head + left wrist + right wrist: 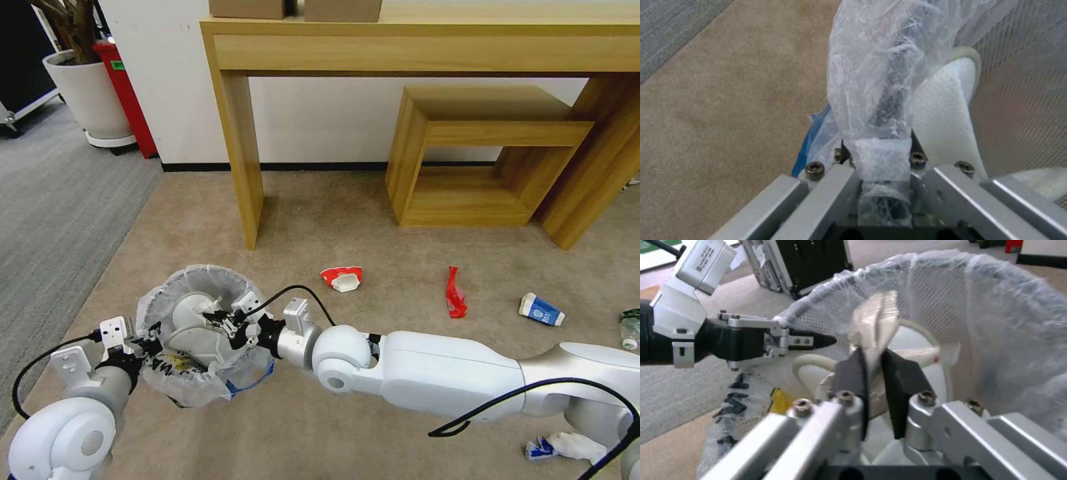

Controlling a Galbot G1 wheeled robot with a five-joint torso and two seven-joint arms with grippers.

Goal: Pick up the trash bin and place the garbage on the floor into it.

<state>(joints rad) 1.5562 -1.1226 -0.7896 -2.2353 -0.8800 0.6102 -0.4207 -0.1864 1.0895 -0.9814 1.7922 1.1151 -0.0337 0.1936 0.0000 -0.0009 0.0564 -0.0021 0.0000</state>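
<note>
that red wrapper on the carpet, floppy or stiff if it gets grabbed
Probably floppy: the red wrapper lies twisted and creased on the carpet, like thin film. It looks light, so a pinch may lift it easily. Its glossy surface hints it could slip between fingers, though that is hard to judge from the head view.

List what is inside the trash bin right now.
Inside the trash bin lie white slippers; the right gripper reaches in, pinching a crumpled white wrapper. A yellow wrapper shows through the bag. The left gripper clamps the rim. The bottom is covered.

Slipper (193, 327) in trash bin (160, 300); cup (342, 277) right of bin.
</note>
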